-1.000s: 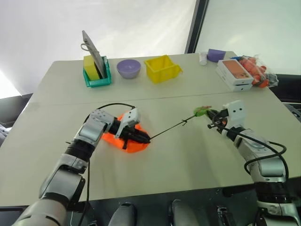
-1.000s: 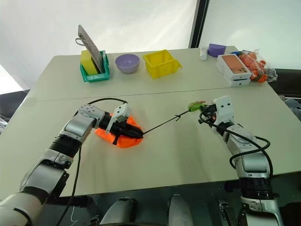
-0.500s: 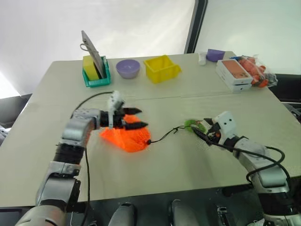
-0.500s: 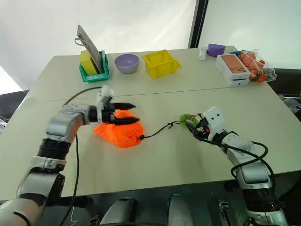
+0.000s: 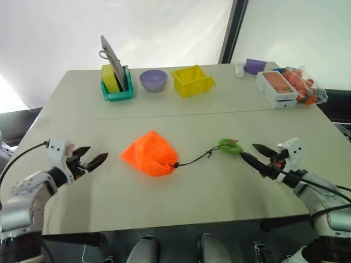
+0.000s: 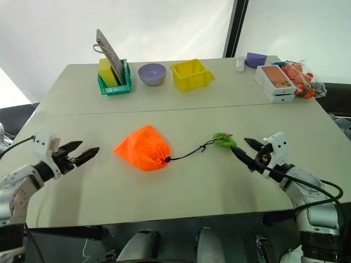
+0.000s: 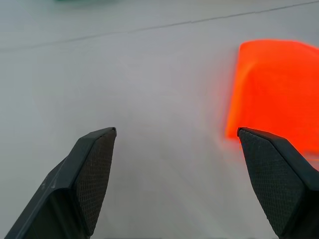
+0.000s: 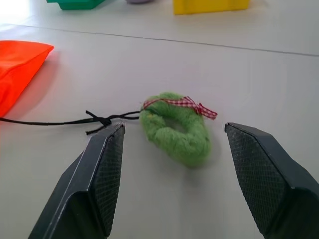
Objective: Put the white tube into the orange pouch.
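1. The orange pouch point(image 5: 149, 160) lies cinched shut mid-table, its black cord point(image 5: 195, 160) running to the green tag point(image 5: 231, 146). I can make out the white tube; it's at the back of the table, beside the purple box.
2. The left gripper point(image 5: 88, 159) sits well to the pouch's left, jaws spread wide, empty. The right gripper point(image 5: 255, 154) is just beside the tag, also spread, empty.
3. To finish well: back both arms clear without snagging the cord.
4. The right wrist view shows the tag's red checked ribbon point(image 8: 183, 103); the head views don't resolve it.
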